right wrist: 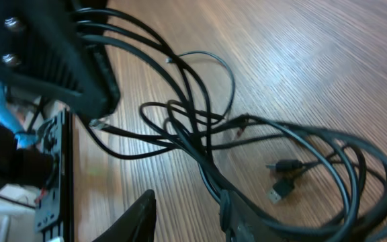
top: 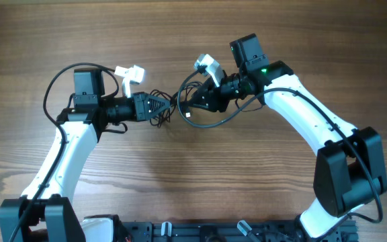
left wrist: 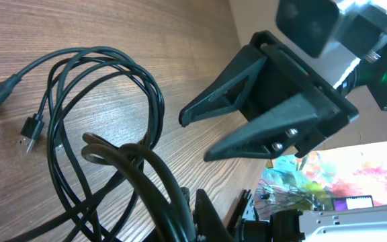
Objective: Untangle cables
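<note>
Overhead: you have the left jaws clamped on the tangled cables (top: 168,107); right jaws stand apart just right of the tangle; one plug (left wrist: 29,131) lies on the bench (top: 247,175).

The overhead view has soft, even light; the table (top: 193,195) looks bright and the shadows on it are weak and short. In the left wrist view the cables (left wrist: 113,101) are sharp in the middle but blurred at the bottom edge, and the right side is washed out. The right wrist view is slightly blurred, with a dark, unfocused left edge.
</note>
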Motion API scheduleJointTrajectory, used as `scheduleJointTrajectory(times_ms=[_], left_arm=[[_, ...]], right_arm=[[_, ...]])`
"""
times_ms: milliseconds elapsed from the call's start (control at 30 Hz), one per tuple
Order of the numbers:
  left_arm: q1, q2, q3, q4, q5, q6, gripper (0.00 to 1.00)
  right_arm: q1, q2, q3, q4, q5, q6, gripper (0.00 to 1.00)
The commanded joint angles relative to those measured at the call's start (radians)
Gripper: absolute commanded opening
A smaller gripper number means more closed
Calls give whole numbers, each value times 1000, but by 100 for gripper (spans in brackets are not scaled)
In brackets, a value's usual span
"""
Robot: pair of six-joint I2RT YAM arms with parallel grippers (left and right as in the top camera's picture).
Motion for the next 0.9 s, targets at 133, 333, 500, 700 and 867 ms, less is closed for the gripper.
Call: scheduleJointTrajectory(times_ms=[133, 333, 500, 700, 867], left_arm=[[0, 6, 19, -23, 115, 48, 4], [79, 6, 19, 24, 233, 26, 4], [100, 6, 19, 134, 237, 111, 4], [97, 6, 19, 169, 264, 153, 4], [97, 6, 19, 222, 311, 153, 4]], right_arm=[[2, -11, 0, -2, -262, -270, 47], [4, -11, 0, 120, -397, 105, 68], [9, -11, 0, 190, -350, 739, 61], [37, -11, 0, 187, -220, 1236, 22], [84, -11, 0, 220, -144, 1356, 37]])
